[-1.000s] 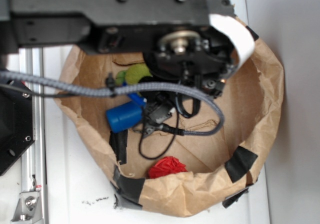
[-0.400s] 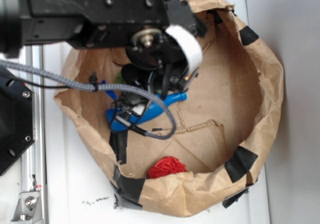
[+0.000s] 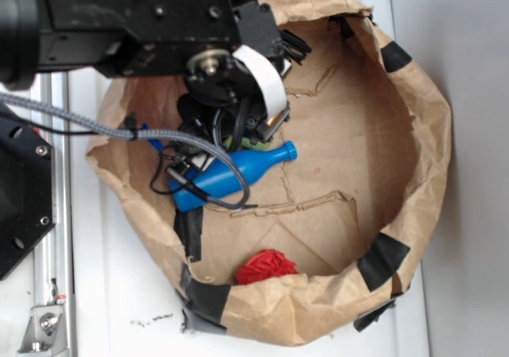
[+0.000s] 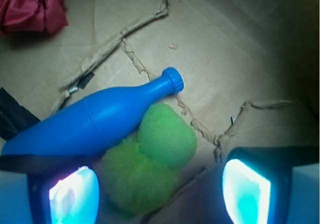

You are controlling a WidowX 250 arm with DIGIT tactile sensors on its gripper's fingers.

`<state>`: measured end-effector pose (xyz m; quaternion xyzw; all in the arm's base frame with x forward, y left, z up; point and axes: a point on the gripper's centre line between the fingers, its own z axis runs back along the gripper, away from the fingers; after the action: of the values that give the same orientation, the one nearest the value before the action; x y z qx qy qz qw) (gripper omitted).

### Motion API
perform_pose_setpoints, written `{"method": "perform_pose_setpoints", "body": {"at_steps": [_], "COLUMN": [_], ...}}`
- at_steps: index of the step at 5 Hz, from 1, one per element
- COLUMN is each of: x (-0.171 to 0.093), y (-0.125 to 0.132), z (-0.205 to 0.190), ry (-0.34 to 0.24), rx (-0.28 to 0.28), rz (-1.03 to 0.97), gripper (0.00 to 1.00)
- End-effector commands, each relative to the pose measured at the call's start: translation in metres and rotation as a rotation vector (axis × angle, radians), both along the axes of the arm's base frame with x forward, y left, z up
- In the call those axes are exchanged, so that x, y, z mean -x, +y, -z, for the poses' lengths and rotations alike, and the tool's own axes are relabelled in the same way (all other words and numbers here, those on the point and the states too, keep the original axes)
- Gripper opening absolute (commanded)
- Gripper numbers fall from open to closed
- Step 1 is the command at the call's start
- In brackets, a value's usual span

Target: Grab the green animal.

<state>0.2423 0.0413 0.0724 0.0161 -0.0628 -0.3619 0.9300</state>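
Closest to the wrist camera, the gripper (image 4: pixel 160 194) hangs spread wide, its two glowing pads at the lower corners with nothing pinched between them. Just past the pads lies the green animal (image 4: pixel 150 161), a fuzzy lime ball against a smoother knitted green lump, sitting in the gap. Touching its upper side, a smooth blue bottle (image 4: pixel 95 119) lies tipped over, cap pointing right. Beyond, torn cardboard seams cross the bare brown floor. Farther off, a crumpled red ball (image 3: pixel 265 266) rests by the taped paper wall (image 3: pixel 429 142).
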Motion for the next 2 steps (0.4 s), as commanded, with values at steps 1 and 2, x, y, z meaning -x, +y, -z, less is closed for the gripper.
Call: {"method": "perform_pose_setpoints", "body": {"at_steps": [1, 2], "x": [-0.004, -0.002], "y": [-0.005, -0.003], "z": [0.015, 0.026], "ry": [0.002, -0.01], "rx": [-0.033, -0.04], "rz": [-0.02, 0.005], "gripper": [1.0, 1.0]}}
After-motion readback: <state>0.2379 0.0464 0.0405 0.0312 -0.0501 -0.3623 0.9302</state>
